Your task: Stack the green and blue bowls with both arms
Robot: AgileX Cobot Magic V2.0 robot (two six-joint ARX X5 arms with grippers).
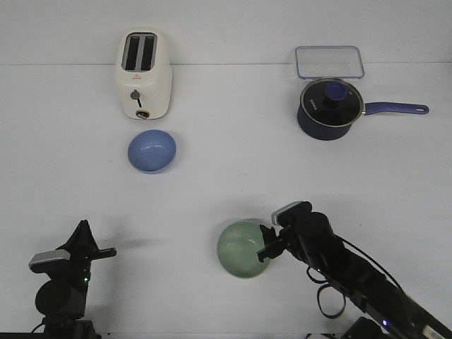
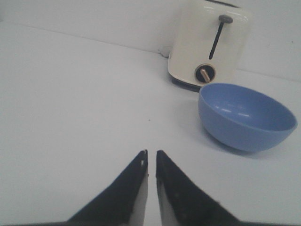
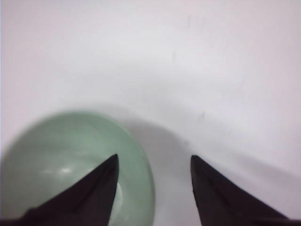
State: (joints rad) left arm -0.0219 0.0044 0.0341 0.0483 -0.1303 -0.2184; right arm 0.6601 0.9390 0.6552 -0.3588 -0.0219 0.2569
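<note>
The pale green bowl [image 1: 242,249] sits on the white table near the front, right of centre. My right gripper [image 1: 268,242] is open at the bowl's right rim. In the right wrist view one finger is over the inside of the green bowl [image 3: 61,160] and the other is outside it, the gripper [image 3: 154,157] straddling the rim. The blue bowl [image 1: 151,151] stands farther back on the left, just in front of the toaster. My left gripper [image 1: 106,251] is shut and empty at the front left, well short of the blue bowl [image 2: 245,116], with fingertips almost touching [image 2: 151,153].
A cream toaster [image 1: 143,74] stands at the back left, also in the left wrist view [image 2: 207,44]. A dark navy saucepan [image 1: 328,107] with a glass lid and long handle sits at the back right, with a clear lidded container [image 1: 330,62] behind it.
</note>
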